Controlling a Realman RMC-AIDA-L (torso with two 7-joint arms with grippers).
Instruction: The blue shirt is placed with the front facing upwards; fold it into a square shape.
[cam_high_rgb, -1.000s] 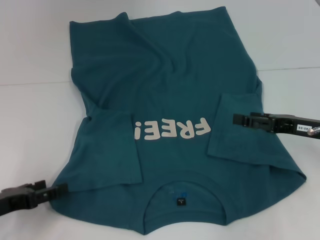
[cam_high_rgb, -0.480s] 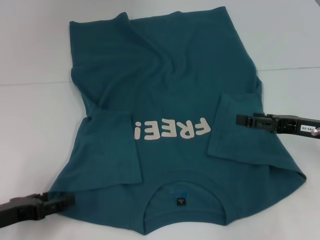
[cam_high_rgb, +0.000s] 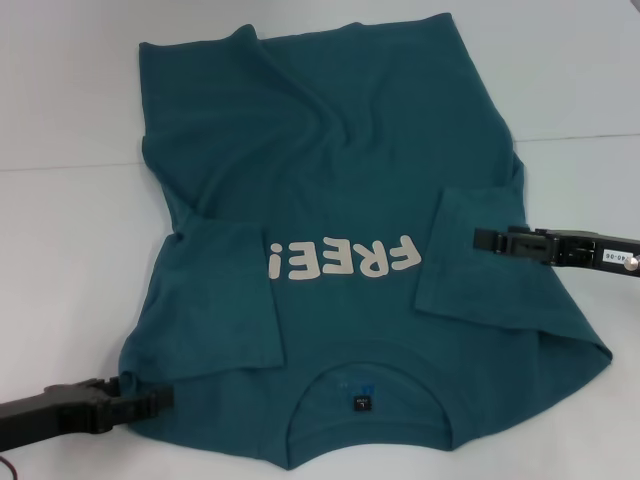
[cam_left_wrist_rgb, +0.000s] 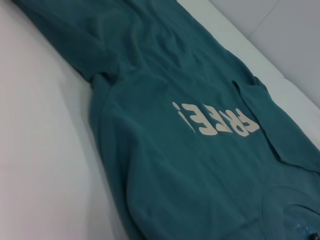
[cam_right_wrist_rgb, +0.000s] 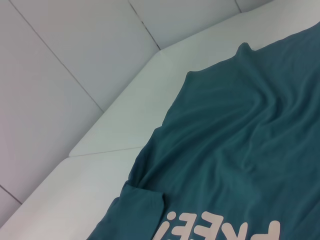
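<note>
Sleeves folded in — the main folds of the blue shirt (cam_high_rgb: 350, 250) are not yet made.

The blue shirt lies front up on the white table (cam_high_rgb: 60, 240), its "FREE!" print (cam_high_rgb: 340, 262) near the middle, the collar on the robot's side of the print and the hem on the far side. Both short sleeves lie turned inward beside the print; the body is spread full length and rumpled toward the hem, so squaring it up is, I judge, most of what remains. The left gripper (cam_high_rgb: 160, 398) sits low at the shoulder edge left of the collar, jaws wide open, though I cannot tell whether they pinch cloth. The right gripper (cam_high_rgb: 482, 238) hangs over the folded right sleeve — its jaw opening cannot be made out.
</note>
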